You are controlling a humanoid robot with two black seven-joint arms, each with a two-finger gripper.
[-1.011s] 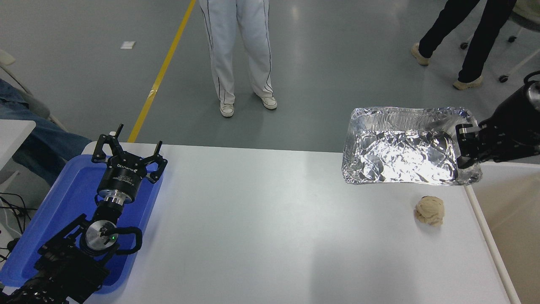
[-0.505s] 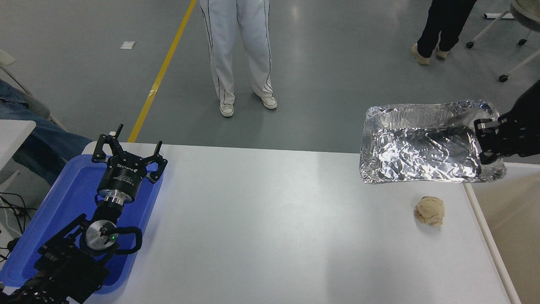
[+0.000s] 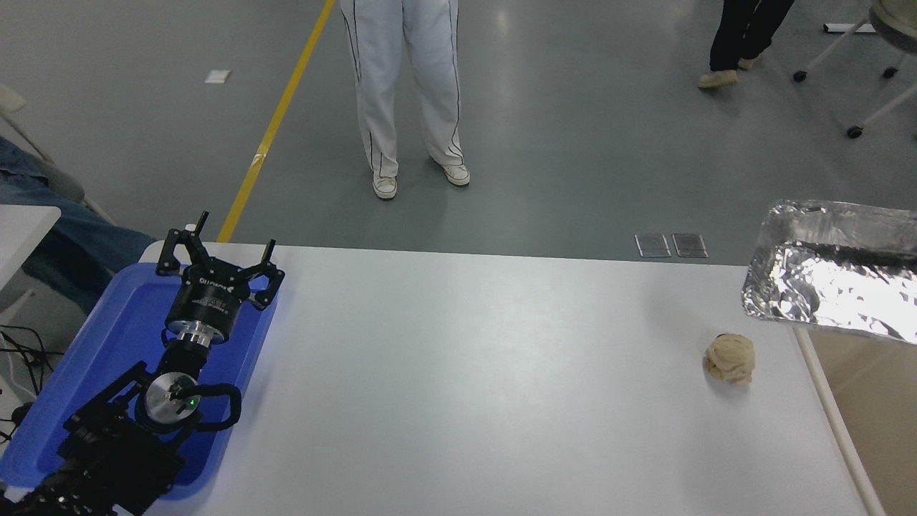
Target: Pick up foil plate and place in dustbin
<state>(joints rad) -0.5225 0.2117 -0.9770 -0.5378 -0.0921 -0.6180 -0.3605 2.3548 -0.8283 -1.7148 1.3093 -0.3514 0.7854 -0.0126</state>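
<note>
The foil plate (image 3: 838, 287), a crinkled shiny silver tray, hangs in the air at the right edge of the head view. It is partly cut off by the picture's edge and hangs over the table's right edge and the dustbin. The dustbin (image 3: 834, 412) stands against the table's right side, showing its pale rim and tan inside. My right arm and gripper are out of view beyond the right edge. My left gripper (image 3: 222, 251) is open and empty, parked over the blue tray at the lower left.
A crumpled tan paper ball (image 3: 729, 358) lies on the white table (image 3: 466, 373) near its right edge. A flat blue tray (image 3: 114, 337) sits at the left. A person in white trousers (image 3: 405, 93) stands beyond the far side, another walks at the top right (image 3: 738, 43).
The foil plate has moved right, off the table's far right corner and over the dustbin. The right gripper that held its right rim has left the picture. The left arm has not moved.
</note>
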